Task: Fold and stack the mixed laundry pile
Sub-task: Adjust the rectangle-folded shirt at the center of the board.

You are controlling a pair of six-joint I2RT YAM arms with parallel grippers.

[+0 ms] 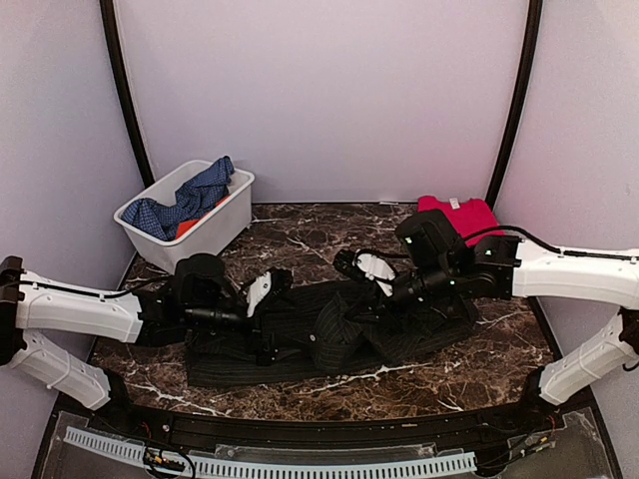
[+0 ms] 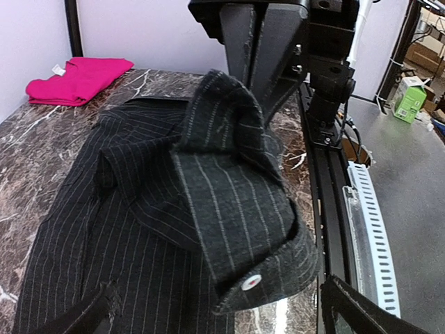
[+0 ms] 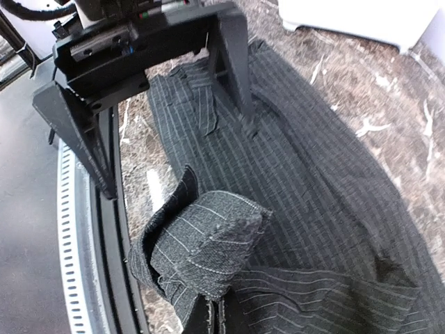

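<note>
The dark charcoal pinstriped shirt [image 1: 399, 329] lies spread across the middle of the marble table. My right gripper [image 1: 349, 314] is shut on a raised sleeve fold, with the cuff [image 3: 201, 243] hanging just below its fingers [image 3: 219, 316]. It also shows in the left wrist view [image 2: 261, 83], pinching the sleeve from above. My left gripper [image 1: 270, 319] is open over the shirt's left part, with its fingers [image 2: 348, 309] spread wide on either side of the hanging buttoned cuff [image 2: 250, 282]. The bright red cloth [image 1: 461, 215] lies folded at the back right.
A white plastic bin [image 1: 215, 225] at the back left holds a blue checked garment [image 1: 190, 195] and an orange piece [image 1: 188, 229]. A black rail [image 1: 319, 424] runs along the table's near edge. The booth walls close in the sides and back.
</note>
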